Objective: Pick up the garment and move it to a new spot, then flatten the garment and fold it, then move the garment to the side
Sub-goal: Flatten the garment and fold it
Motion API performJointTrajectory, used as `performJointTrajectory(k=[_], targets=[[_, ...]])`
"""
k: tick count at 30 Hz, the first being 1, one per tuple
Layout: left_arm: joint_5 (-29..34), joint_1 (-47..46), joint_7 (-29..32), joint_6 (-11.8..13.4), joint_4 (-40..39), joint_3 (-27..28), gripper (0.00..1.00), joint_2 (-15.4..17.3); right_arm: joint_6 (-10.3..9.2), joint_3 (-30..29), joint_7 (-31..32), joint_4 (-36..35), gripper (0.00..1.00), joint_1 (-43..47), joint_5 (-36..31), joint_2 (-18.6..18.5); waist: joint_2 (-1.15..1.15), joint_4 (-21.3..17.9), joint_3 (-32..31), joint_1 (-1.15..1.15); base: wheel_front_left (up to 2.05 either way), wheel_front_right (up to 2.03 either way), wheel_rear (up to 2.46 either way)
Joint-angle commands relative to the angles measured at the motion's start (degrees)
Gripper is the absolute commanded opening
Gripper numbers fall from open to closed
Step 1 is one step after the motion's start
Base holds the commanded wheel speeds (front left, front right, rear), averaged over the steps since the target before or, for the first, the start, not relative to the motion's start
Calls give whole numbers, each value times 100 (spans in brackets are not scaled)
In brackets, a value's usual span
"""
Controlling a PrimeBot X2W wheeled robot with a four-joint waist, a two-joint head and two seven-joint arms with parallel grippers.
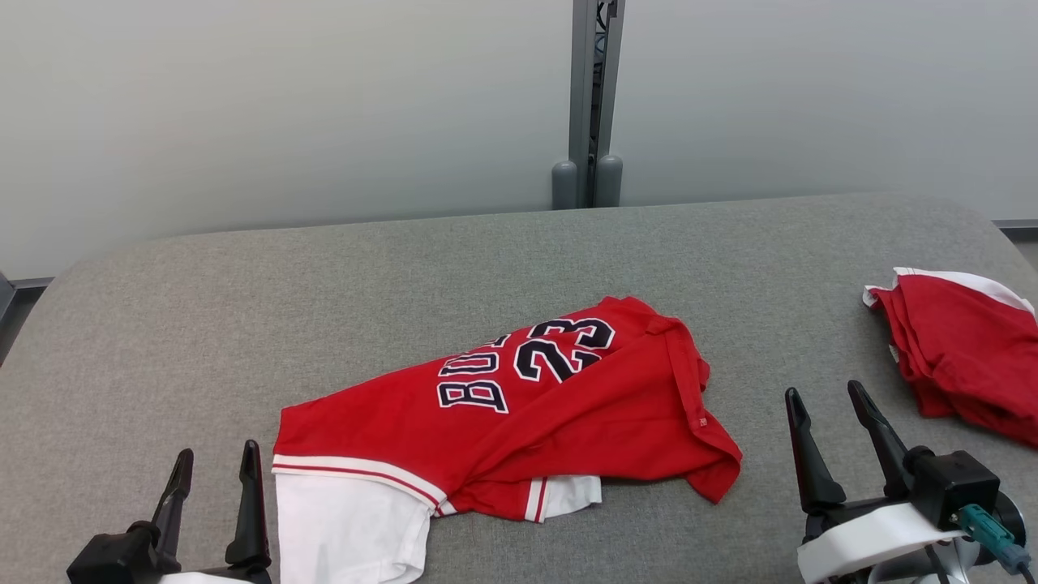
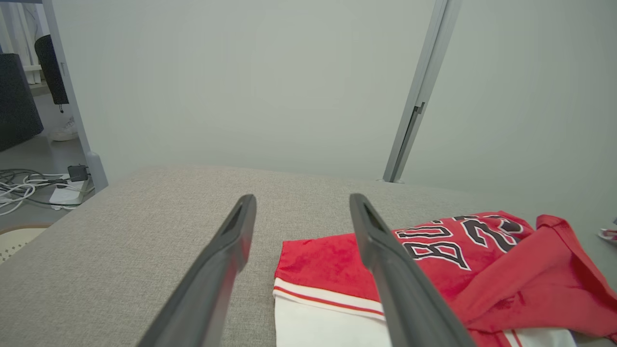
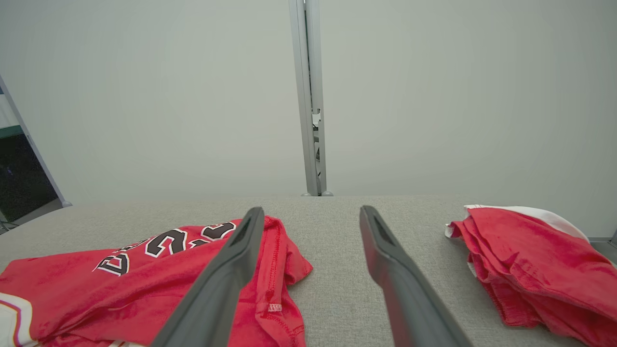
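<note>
A red garment (image 1: 519,414) with the number 23 in dark print and white sleeve trim lies crumpled in the middle of the grey table (image 1: 324,308). It also appears in the left wrist view (image 2: 434,270) and the right wrist view (image 3: 120,279). My left gripper (image 1: 215,466) stands open just left of its white sleeve, holding nothing. My right gripper (image 1: 823,405) is open to the garment's right, a short gap away, also holding nothing. In the wrist views each gripper, left (image 2: 300,205) and right (image 3: 312,217), has its fingers spread apart over the table.
A second red and white garment (image 1: 965,353) lies bunched at the table's right edge, also seen in the right wrist view (image 3: 530,260). A grey post (image 1: 590,97) stands behind the table against a pale wall. Cables (image 2: 29,185) lie on the floor to the left.
</note>
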Motion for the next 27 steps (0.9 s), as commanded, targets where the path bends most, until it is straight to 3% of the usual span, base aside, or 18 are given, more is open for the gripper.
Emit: performJointTrajectory(k=[1,11,15,21,27], targets=[[73,39,-24,-37,-9,64,100,-11,1,-28,-37,-31,100,52,-41,-2,0,-9,0,0,0,0,0],[91,71,-22,-153,127,67,100,-109,1,178,75,129,100,-86,-61,5,0,-39,22,0,0,0,0],[34,-37,95,-221,213,-2,100,-119,0,516,479,507,100,-441,-73,-177,0,-19,88,0,0,0,0],[-198,-81,761,-435,363,-248,100,-89,1,816,1255,1308,100,-1102,-114,-222,0,141,154,0,0,0,0],[-485,-116,1664,-718,424,-554,100,17,0,658,1846,1998,100,-1545,-205,-137,0,384,263,0,0,0,0]])
